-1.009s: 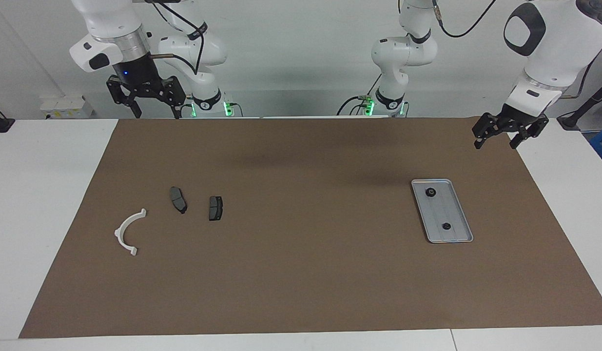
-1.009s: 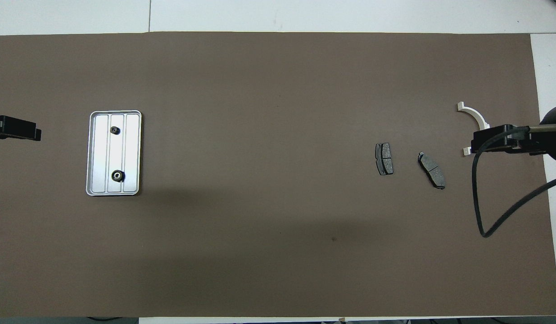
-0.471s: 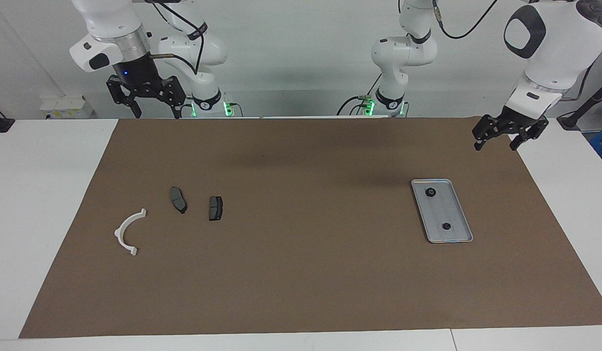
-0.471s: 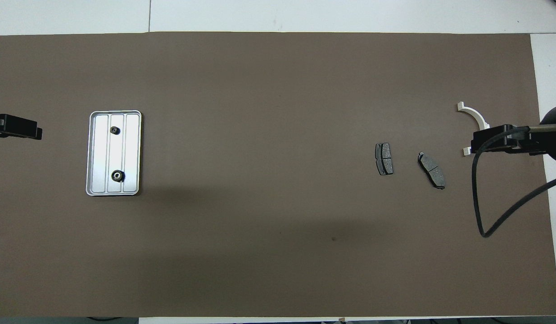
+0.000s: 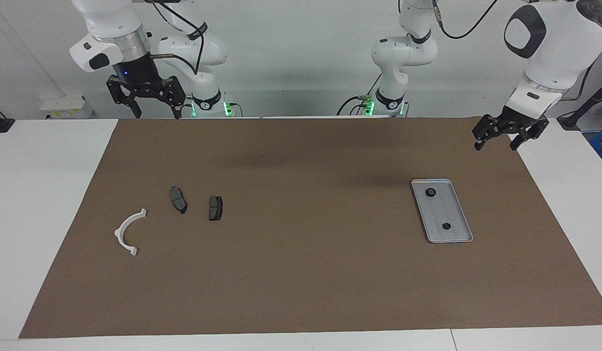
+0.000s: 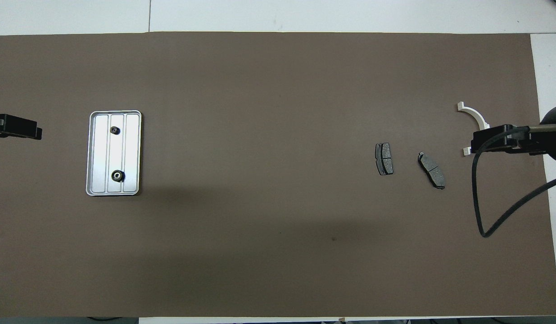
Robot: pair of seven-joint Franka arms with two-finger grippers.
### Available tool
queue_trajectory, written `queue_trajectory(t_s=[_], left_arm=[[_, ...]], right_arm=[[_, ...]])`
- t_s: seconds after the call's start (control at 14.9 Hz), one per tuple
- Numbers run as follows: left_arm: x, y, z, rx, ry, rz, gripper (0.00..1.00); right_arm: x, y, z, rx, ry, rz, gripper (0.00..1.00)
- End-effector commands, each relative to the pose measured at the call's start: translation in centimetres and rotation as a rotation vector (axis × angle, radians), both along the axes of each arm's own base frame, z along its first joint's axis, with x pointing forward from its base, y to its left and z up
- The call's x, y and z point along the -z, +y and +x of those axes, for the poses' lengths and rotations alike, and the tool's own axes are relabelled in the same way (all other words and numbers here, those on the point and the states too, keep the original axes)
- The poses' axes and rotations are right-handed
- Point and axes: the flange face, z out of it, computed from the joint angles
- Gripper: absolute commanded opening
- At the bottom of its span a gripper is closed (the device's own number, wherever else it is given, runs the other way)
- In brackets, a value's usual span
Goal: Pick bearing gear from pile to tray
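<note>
The silver-grey tray lies on the brown mat toward the left arm's end, also in the overhead view. Two small black bearing gears lie in it, one near each short end. The pile toward the right arm's end holds two dark brake pads and a white half-ring bracket; no black round piece shows there. My left gripper hangs open and empty over the middle of the mat's short edge at the tray's end. My right gripper hangs open and empty over the mat's other short end, above the bracket.
The brown mat covers most of the white table. In the overhead view my right gripper and its black cable cover part of the bracket.
The left arm's wrist has barely moved; its gripper stays over the middle of the same short edge. The right arm and all parts have not moved.
</note>
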Motion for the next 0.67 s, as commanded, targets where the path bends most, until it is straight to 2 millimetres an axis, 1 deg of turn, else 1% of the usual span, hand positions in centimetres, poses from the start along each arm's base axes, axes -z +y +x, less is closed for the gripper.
queue_trajectory(t_s=[0.0, 0.27, 0.47, 0.61], left_arm=[[-0.5, 0.0, -0.1, 0.007, 0.003, -0.010, 1.00], [-0.3, -0.8, -0.5, 0.019, 0.037, -0.012, 1.00], [-0.3, -1.1, -0.5, 0.026, 0.037, -0.011, 1.00], [-0.3, -1.7, -0.5, 0.039, 0.037, -0.011, 1.00]], right_arm=[[-0.1, -0.2, -0.6, 0.012, 0.004, 0.001, 1.00], [-0.1, -0.2, -0.6, 0.010, 0.002, 0.001, 1.00], [-0.1, -0.2, -0.6, 0.012, 0.002, 0.001, 1.00], [-0.2, -0.2, -0.6, 0.012, 0.001, 0.001, 1.00]])
